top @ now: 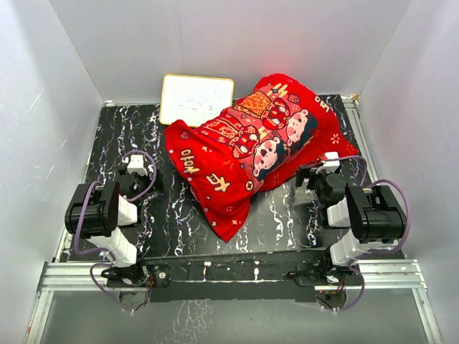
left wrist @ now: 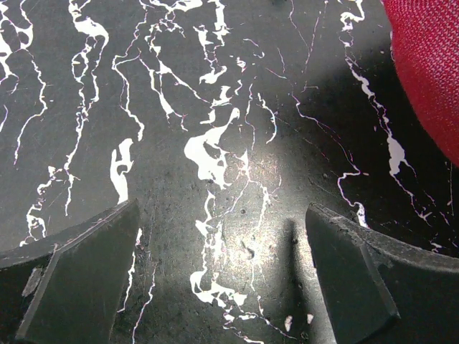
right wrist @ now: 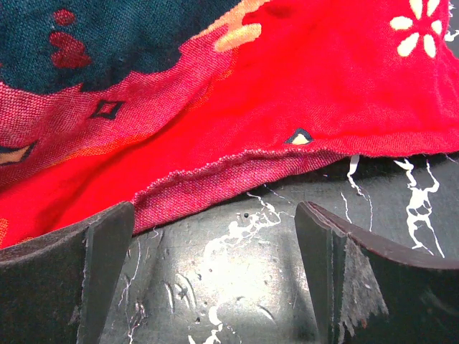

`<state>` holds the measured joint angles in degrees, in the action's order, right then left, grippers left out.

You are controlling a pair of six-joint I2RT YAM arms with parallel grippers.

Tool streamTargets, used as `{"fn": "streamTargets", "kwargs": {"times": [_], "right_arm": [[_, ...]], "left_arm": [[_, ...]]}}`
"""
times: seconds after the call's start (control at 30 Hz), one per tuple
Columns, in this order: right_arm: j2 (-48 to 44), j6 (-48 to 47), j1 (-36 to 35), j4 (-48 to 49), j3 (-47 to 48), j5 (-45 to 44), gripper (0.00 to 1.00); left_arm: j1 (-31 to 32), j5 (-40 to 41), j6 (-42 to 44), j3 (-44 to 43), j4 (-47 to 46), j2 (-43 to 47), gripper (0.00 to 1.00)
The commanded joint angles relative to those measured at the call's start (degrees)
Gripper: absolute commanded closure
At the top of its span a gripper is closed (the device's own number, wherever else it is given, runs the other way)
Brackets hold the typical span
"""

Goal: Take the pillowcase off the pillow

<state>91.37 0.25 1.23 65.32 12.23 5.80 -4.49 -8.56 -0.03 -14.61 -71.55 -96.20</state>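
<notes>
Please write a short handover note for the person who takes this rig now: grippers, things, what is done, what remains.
Left gripper: jaws open, empty, over bare table beside the pillowcase.
Right gripper: jaws open, empty, low at the pillowcase's hemmed edge, not gripping it.
Pillow: not visible, apparently fully inside the pillowcase, lying diagonally mid-table.
Done: nothing yet.
Left: grip the fabric, probably at that edge, and pull it off.
</notes>
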Motion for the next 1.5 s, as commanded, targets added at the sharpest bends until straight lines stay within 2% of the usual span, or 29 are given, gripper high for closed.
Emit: {"fn": "streamTargets", "kwargs": {"times": [0.0,0.27,0.37,0.4,0.53,0.6,0.63,0.7,0.8,0.87,0.93,1.03,1.13,1.23,1.33,1.47], "right_arm": [[-0.21,0.01,-0.09,4.25,1.22,0.22,0.02],[-0.3,0.43,0.0,4.29,1.13,-0.73,0.02],[-1.51,3.16,-0.06,3.33,1.43,-6.88,0.02],[-3.75,4.32,-0.08,-2.51,3.37,-10.45,0.02],[-8.86,13.2,0.46,-30.63,19.12,-22.85,0.02],[-9.48,17.95,2.41,-43.06,26.7,-22.99,0.01],[-9.09,17.81,3.4,-47.6,29.91,-21.46,0.02],[-7.96,24.03,4.91,-54.84,35.35,-22.44,0.02],[-8.74,26.83,8.44,-51.29,36.18,-4.45,0.02],[-7.58,27.16,8.4,-49.95,37.18,1.1,0.02],[-4.8,27.41,6.83,-51.98,40.7,2.81,0.02],[-0.19,23.37,0.12,-57.57,45.44,-0.12,0.02],[2.26,21.65,-7.54,-59.42,46.49,-3.78,0.02],[2.26,22.13,-13.11,-57.82,43.66,-6.04,0.06],[0.73,23.26,-19.04,-57.67,39.84,-9.44,0.14],[-4.51,26.58,-27.9,-56.31,32.91,-15.04,0.24]], "left_arm": [[0.18,-0.67,0.03,-0.2,-1.31,0.07,0.03],[0.1,-0.64,0.19,-0.57,-0.69,-0.1,0.03],[0.07,-1.15,-0.2,-0.82,0.34,1.36,0.03],[-0.1,-0.87,-0.48,-3.01,6.97,3.71,0.03],[-0.24,-8.23,2.56,-25.88,47.56,10.93,0.03],[-0.17,-13.84,4.24,-36.41,63.26,11.21,0.03],[-0.22,-17.08,6.08,-41.33,69.64,11.14,0.03],[-0.22,-24.0,8.99,-49.04,82.27,11.4,0.03],[-0.06,-32.22,14.0,-57.9,94.36,11.97,0.03],[1.28,-35.21,15.59,-61.87,100.31,12.16,0.03],[4.42,-36.7,19.33,-64.06,106.06,12.27,0.03],[11.42,-35.26,26.07,-61.53,111.17,13.5,0.03],[17.8,-32.06,29.17,-57.2,111.75,15.01,0.03],[22.61,-28.18,29.55,-53.22,110.13,15.88,0.03],[27.22,-21.85,30.28,-48.41,106.75,16.12,0.03],[28.65,-15.9,29.23,-43.62,100.19,15.18,0.03]]}}
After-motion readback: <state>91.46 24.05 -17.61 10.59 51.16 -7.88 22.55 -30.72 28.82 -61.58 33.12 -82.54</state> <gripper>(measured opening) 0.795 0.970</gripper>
